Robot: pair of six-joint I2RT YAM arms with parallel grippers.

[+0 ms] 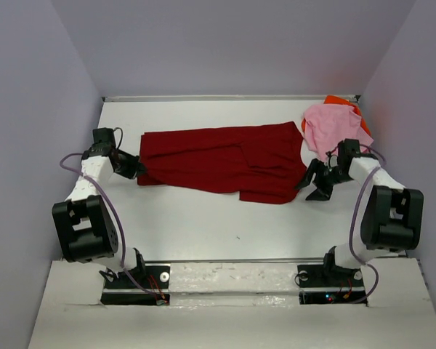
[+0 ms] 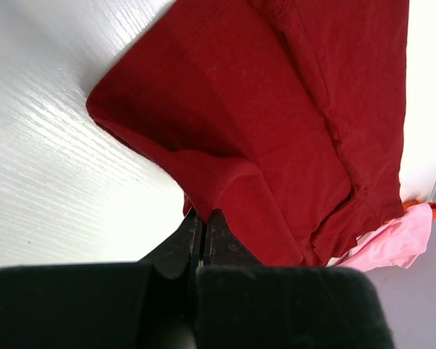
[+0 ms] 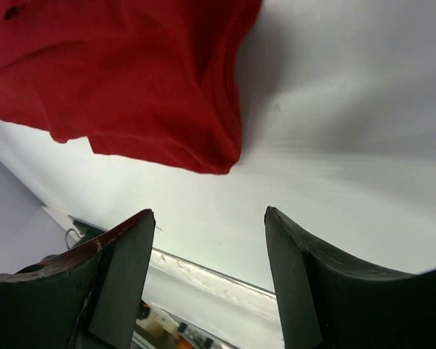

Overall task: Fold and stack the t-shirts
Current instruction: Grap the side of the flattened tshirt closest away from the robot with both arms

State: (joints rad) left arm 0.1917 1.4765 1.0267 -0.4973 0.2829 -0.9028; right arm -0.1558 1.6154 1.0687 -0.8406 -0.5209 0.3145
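Red shirt (image 1: 225,163) is seen laid out as a wide band running left to right across the middle of the table (image 1: 203,225), with one flap reaching toward the near edge on its right side. Its left end is grasped by the left gripper (image 1: 134,169), whose jaws are clenched together. In the left wrist view a raised fold of red cloth is drawn up to the closed fingertips (image 2: 192,229).

The right gripper (image 1: 318,182) is held just off the shirt's near right corner and is released, its jaws wide apart with nothing between them. In the right wrist view only bare table is seen between the two fingers (image 3: 123,269), and the shirt's corner lies just beyond them, untouched.

A pink shirt (image 1: 334,127) is bunched at the far right corner of the table, just beside the red shirt's right end; whether the two touch cannot be told. It is piled on an orange shirt (image 1: 341,100), of which only an edge is shown behind it.
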